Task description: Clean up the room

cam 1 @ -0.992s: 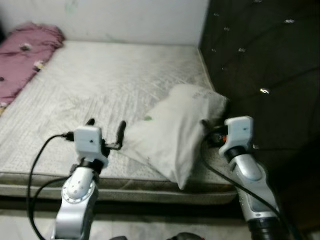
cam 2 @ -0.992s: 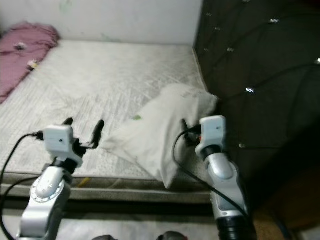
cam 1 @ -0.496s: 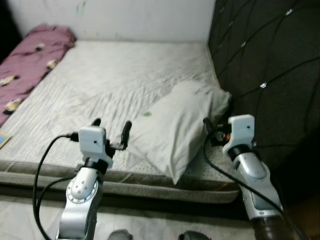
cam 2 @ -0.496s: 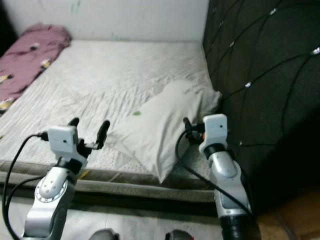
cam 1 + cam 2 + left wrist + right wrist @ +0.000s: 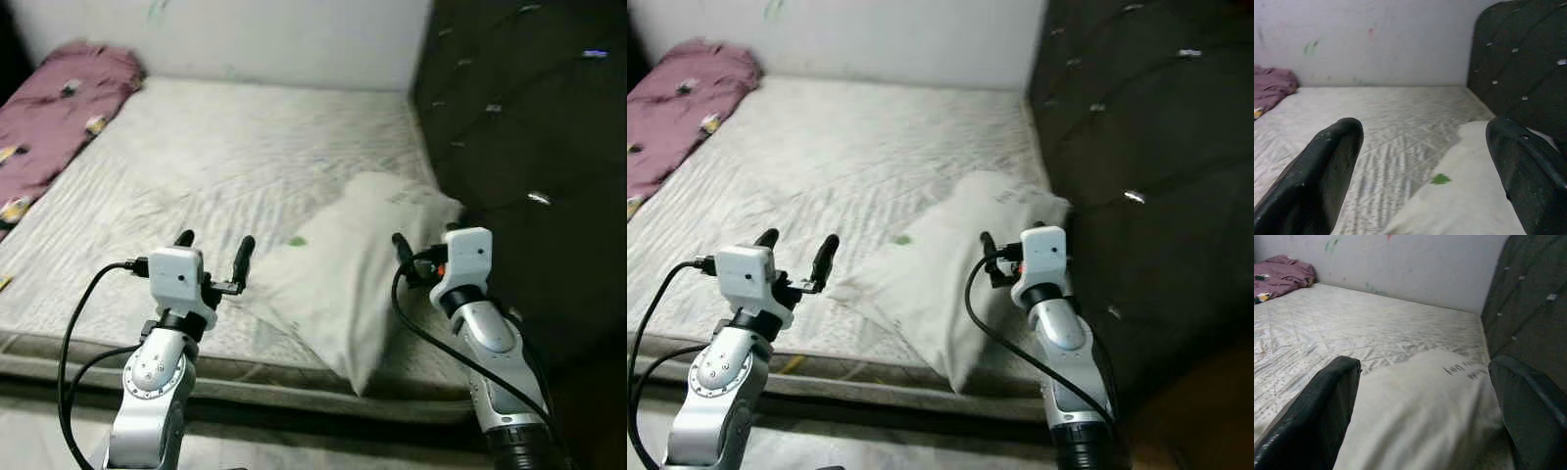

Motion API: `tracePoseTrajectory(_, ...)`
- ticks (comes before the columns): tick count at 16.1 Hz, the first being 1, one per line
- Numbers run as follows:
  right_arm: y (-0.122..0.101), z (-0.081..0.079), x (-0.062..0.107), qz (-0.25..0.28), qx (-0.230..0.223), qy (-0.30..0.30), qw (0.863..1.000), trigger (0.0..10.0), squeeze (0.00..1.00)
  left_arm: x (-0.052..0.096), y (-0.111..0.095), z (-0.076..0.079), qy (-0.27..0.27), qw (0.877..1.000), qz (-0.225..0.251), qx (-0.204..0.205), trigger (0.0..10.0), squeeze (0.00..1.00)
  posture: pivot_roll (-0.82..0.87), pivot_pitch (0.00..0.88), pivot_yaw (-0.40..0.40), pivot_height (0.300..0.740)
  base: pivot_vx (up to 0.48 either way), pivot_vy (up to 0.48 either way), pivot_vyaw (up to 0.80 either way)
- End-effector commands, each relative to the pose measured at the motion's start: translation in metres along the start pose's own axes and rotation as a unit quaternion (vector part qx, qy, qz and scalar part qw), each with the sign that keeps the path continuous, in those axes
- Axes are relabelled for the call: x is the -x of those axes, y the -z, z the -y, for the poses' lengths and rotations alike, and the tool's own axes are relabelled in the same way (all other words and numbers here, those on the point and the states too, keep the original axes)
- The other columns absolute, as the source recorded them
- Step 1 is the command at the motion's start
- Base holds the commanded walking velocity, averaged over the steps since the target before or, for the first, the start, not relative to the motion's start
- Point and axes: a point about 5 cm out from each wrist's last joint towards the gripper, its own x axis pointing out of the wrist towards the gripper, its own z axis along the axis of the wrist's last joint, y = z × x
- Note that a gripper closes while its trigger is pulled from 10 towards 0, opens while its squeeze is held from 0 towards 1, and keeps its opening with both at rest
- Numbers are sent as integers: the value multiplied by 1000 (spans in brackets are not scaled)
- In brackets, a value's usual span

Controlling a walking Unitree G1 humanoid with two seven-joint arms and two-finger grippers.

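both grippers spread wide, flanking pillow

White pillow lying askew on the bed, one corner hanging over the near edge, far end sitting near the dark headboard.

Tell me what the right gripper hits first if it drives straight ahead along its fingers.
Most likely the white pillow: it lies right beyond the open right gripper, low between the fingers. If the line passes above it, the bare mattress comes next; depth is hard to judge.
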Motion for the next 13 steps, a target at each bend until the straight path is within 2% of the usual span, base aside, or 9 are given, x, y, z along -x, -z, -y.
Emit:
tracePoseTrajectory(1, -6, -1, -3, 11, 0, 1, 1000, 10000, 0, 0, -2, -2, -1, 1000, 3, -4, 10000, 0, -66, 0, 0, 740, 341, 0, 0)
tracePoseTrajectory(4, -6, -1, -3, 11, 0, 1, 1000, 10000, 0, 0, -1, -2, -2, 1000, 1, -6, 10000, 0, -66, 0, 0, 740, 326, 0, 0)
tracePoseTrajectory(8, -5, -1, -4, 8, 0, 1, 1000, 10000, 0, -1, 3, -5, -20, 1000, -15, 0, 10000, 0, -60, 0, -3, 740, 0, 0, 0)
tracePoseTrajectory(13, -2, 0, -3, 3, -2, 2, 1000, 10000, 0, 1, 6, -8, -47, 998, -33, 9, 10000, 0, -51, 0, -13, 740, 0, 0, -800)
